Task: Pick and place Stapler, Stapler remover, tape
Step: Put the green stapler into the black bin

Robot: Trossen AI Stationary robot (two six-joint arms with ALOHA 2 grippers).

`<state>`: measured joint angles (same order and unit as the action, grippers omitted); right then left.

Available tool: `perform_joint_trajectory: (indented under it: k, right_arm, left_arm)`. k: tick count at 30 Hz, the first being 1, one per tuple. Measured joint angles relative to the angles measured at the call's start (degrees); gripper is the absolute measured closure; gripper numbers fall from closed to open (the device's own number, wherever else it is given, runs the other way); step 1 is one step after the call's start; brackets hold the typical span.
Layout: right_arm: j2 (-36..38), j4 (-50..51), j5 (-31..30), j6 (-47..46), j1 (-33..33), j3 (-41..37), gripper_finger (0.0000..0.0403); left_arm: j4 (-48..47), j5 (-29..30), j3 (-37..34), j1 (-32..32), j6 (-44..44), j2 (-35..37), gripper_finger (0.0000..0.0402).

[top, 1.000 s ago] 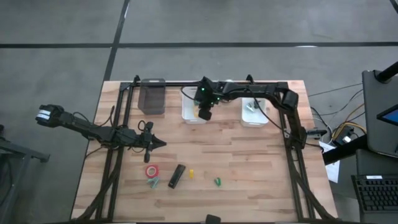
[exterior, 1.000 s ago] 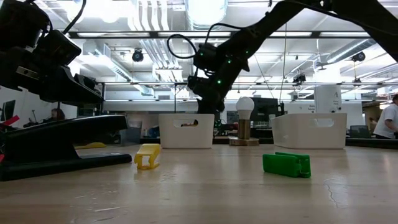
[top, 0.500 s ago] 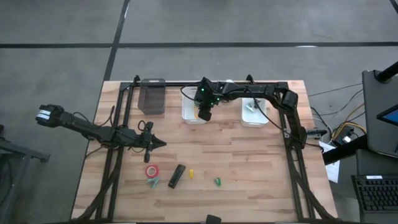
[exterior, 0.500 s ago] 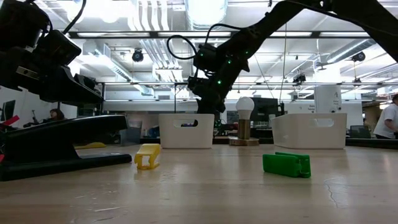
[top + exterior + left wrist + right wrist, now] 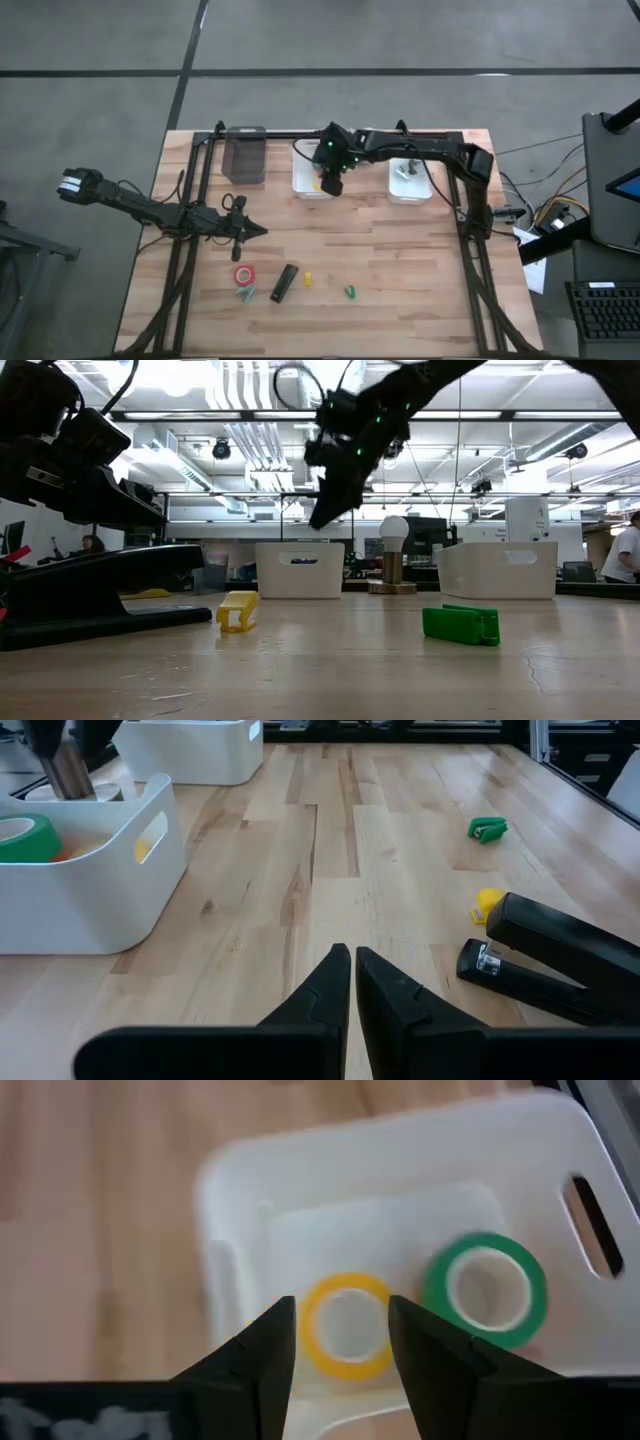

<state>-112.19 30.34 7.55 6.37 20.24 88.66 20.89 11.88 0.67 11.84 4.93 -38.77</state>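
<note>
The right gripper [image 5: 331,185] hangs just above centre in the high view, over the middle white bin [image 5: 311,177], its fingers [image 5: 262,1350] spread apart with nothing between them. Past those fingers, the right wrist view looks down into that bin, where a yellow tape roll [image 5: 347,1327] and a green tape roll [image 5: 485,1291] lie flat side by side on its floor; an orange-red edge shows under the green one, possibly another roll.

To the right in the high view stands a second white bin [image 5: 409,181] holding a small greenish item too small to name, and a dark translucent bin [image 5: 244,157] sits to the left of the middle bin.

The left gripper [image 5: 258,232] waits left of centre, its fingers [image 5: 330,988] pressed together and empty.

Low in the high view, the black stapler [image 5: 285,283] lies on the wooden table [image 5: 400,260]. To its left are a red tape roll [image 5: 244,274] and a small green piece [image 5: 245,294] just below it. To its right are a small yellow piece [image 5: 308,279] and another small green piece [image 5: 350,292], perhaps staple removers.
</note>
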Motion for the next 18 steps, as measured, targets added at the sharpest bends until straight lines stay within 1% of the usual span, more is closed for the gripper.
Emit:
perform_joint_trajectory:
  k: [4, 8, 14, 18]
  right_arm:
    - [3.6, 1.9, 0.2, -0.1, -4.0, -1.0, 0.0252]
    - [6.4, 6.9, 0.3, -1.4, -9.2, -2.0, 0.0263]
    - [10.2, 7.7, 0.0, -7.0, -18.6, -6.2, 0.0278]
    - [11.7, 7.1, -0.1, -13.1, -24.8, -8.7, 0.0282]
  left_arm:
    - [0.0, 0.0, 0.0, 0.0, 0.0, 0.0, 0.0378]
    - [-0.1, 0.0, 0.0, 0.0, 0.0, 0.0, 0.0378]
    - [-0.5, 0.0, 0.0, 0.0, 0.0, 0.0, 0.0378]
    - [-0.5, 0.0, 0.0, 0.0, 0.0, 0.0, 0.0378]
